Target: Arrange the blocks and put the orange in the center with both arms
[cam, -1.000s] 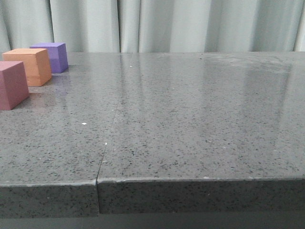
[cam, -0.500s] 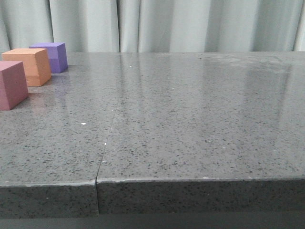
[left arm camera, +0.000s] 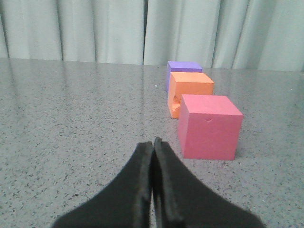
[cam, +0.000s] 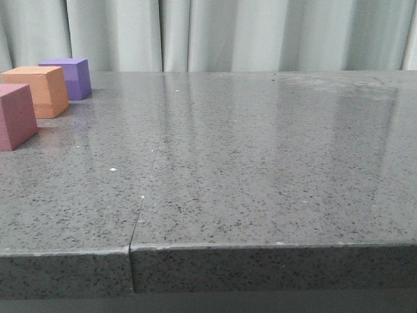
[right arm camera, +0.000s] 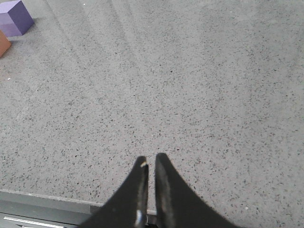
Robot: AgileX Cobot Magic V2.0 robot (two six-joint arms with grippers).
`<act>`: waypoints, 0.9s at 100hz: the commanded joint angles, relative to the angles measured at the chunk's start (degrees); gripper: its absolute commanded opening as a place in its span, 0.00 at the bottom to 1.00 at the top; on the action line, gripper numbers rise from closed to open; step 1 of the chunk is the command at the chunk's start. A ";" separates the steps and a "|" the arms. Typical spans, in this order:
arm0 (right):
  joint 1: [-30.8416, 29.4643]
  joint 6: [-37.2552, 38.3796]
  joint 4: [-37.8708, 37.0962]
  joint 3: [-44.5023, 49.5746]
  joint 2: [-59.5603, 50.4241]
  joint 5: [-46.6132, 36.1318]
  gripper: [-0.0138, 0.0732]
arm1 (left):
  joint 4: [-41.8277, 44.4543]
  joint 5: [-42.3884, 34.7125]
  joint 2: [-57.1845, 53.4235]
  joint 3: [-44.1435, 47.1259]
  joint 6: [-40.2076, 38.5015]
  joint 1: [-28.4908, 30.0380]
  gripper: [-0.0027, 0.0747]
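Lining Up on a Three-Cube Row

Left gripper (left arm camera: 152,142) sits low over the grey table (cam: 260,163), jaws pressed together, nothing held. Just ahead and slightly to one side in its wrist view: pink cube (left arm camera: 209,126), then orange cube (left arm camera: 190,92), then purple cube (left arm camera: 183,71), strung out away from it. Right gripper (right arm camera: 151,164) hovers by the near edge, jaws nearly together, empty, well apart from the blocks. Left arm looks nearer.

Pink (cam: 15,116), orange (cam: 38,90), purple (cam: 68,77) blocks far-left on table (cam: 260,163).
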 commanded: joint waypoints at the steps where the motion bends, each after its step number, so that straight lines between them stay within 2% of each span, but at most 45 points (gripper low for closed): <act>1: -0.45 -0.30 -0.96 -1.40 0.50 -4.41 0.22 | -1.09 -7.29 -1.35 1.06 0.12 0.21 0.01; 7: -0.45 -0.30 -0.96 -1.40 0.50 -4.41 0.22 | -1.29 -8.99 -2.54 2.43 0.12 0.21 0.01; 90: -0.45 -0.30 -0.96 -1.40 0.56 -4.53 0.22 | -1.41 -7.85 -2.42 2.28 0.12 0.21 0.01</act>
